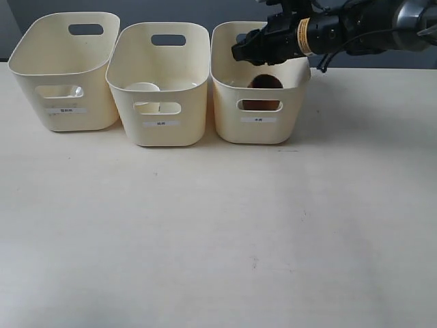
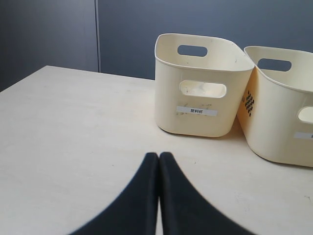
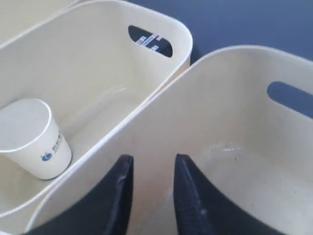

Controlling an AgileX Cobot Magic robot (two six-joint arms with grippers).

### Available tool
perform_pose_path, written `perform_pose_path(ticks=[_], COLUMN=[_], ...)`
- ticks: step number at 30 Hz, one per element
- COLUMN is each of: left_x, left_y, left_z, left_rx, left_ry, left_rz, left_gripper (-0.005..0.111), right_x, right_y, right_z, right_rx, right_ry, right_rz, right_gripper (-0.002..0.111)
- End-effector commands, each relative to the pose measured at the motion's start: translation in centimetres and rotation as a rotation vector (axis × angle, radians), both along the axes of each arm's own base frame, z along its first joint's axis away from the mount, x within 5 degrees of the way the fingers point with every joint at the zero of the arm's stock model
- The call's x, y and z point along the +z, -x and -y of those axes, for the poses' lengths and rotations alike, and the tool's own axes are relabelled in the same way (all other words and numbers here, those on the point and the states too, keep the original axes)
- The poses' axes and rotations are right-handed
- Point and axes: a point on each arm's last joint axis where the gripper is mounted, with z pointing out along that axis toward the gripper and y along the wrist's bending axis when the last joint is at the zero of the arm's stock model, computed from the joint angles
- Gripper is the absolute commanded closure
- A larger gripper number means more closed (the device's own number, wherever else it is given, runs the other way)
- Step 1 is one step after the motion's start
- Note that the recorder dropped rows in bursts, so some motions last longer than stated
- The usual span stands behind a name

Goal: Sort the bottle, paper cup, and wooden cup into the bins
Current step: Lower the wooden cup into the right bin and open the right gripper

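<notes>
A wide, pale tabletop (image 1: 218, 232) with a faint wood grain fills most of the scene, its matte surface lit evenly and softly. A few tiny dark specks mark it near the middle. Behind its far edge stands a dark blue-grey wall (image 1: 171, 10), plain and smooth. From a lower angle at the table's left side, this wall (image 2: 195, 19) shows a thin vertical seam (image 2: 96, 34) where two flat panels meet. Soft shadows fall on the table toward the right.

The pale table (image 1: 218, 239) carries three bins (image 1: 161, 85) side by side.
</notes>
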Motion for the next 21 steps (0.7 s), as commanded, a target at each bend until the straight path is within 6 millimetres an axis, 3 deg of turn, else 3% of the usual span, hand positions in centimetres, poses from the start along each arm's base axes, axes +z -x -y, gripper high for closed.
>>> perform_pose_path(ticks=[1, 2, 6, 10, 12, 16, 21], left_x=[0.2, 0.2, 0.2, 0.2, 0.2, 0.2, 0.2], left_y=[0.0, 0.0, 0.0, 0.0, 0.0, 0.0, 0.0], left_z=[0.0, 0.0, 0.0, 0.0, 0.0, 0.0, 0.0], left_rx=[-0.003, -0.003, -0.003, -0.003, -0.003, -0.003, -0.003], left_ry=[0.000, 0.000, 0.000, 0.000, 0.000, 0.000, 0.000], left_rz=[0.015, 0.015, 0.015, 0.015, 0.015, 0.015, 0.015], left_gripper=[0.107, 0.107, 0.107, 0.107, 0.107, 0.107, 0.107], right_x=[4.1, 4.9, 6.3, 6.3, 6.7, 8.0, 9.2], right_y=[1.0, 1.5, 2.9, 5.5, 7.8, 11.4, 18.6], right_z=[1.0, 1.6, 3.3, 6.2, 8.5, 10.8, 11.9], right_rx=[0.012, 0.011, -0.071, -0.169, -0.208, -0.256, -0.315], right_ry=[-0.038, -0.042, 0.000, 0.105, 0.126, 0.159, 0.155], right_rz=[0.065, 0.074, 0.113, 0.142, 0.137, 0.172, 0.239], right_gripper=[0.103, 0.109, 0.109, 0.109, 0.109, 0.109, 0.109])
